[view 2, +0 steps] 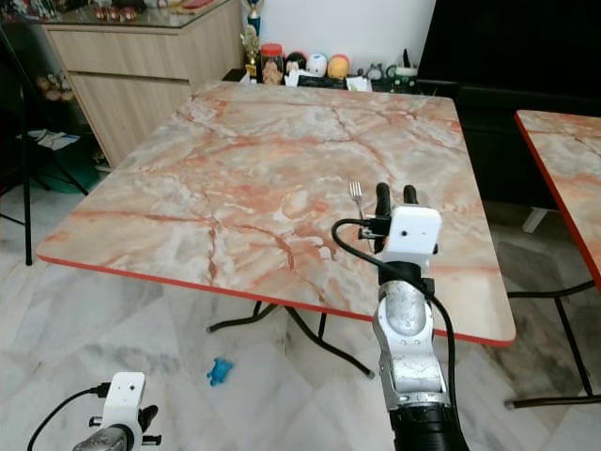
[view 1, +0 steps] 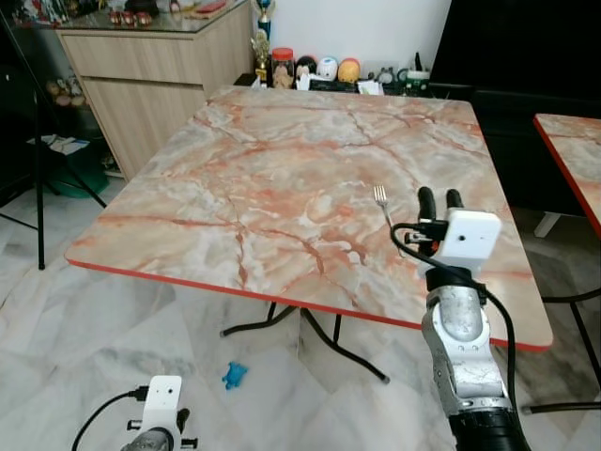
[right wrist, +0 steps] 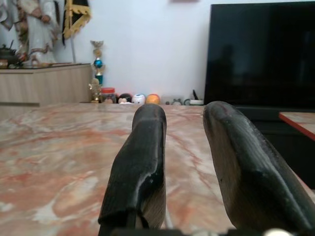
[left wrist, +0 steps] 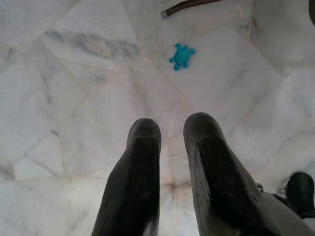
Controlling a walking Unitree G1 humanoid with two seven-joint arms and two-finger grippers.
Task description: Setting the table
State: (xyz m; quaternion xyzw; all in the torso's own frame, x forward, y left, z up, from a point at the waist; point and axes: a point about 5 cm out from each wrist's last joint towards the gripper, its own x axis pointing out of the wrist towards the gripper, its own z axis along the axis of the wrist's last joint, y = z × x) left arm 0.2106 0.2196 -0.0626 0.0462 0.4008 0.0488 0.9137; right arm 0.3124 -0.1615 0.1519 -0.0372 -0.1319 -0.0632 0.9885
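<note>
A silver fork (view 1: pixel 383 205) lies on the marble table (view 1: pixel 282 141) near its front right part, tines pointing to the far side. My right gripper (view 1: pixel 440 194) hovers low over the table just to the right of the fork, apart from it. Its two black fingers (right wrist: pixel 142 147) stand open and point toward the far edge, with nothing between them. My left gripper (left wrist: pixel 173 123) hangs idle low over the floor, fingers slightly apart and holding nothing.
A small blue toy (view 1: pixel 234 375) lies on the tiled floor near the table's black legs (view 1: pixel 319 338). A wooden cabinet (view 1: pixel 150 75) stands at the back left and a black chair at the left. Jars and balls (view 1: pixel 319 68) line the far wall. A second table (view 1: pixel 573 141) is at the right.
</note>
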